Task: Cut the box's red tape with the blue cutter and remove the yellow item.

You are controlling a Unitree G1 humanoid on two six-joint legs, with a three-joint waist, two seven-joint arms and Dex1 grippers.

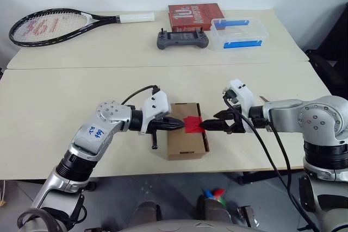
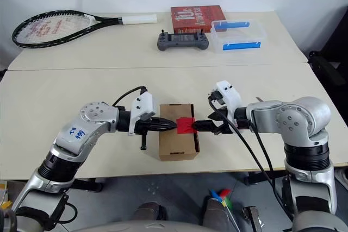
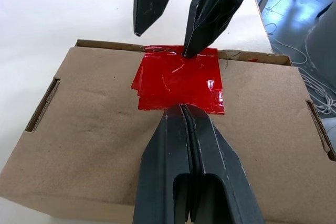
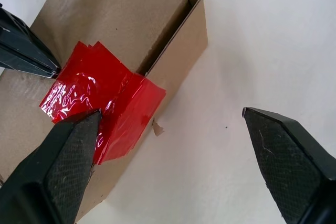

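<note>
I saw one box [image 1: 187,137] with one red tape [image 1: 193,124] patch: my clenched left gripper [image 1: 182,125] at its nine o'clock, spread right gripper [image 1: 205,125] at three.

The light is bright and even, seemingly from above, and shadows on the table [image 1: 65,96] are soft and short. The red tape [image 3: 178,80] shows small white glare spots. In the left wrist view, the background floor at 2 o'clock is slightly out of focus.
</note>
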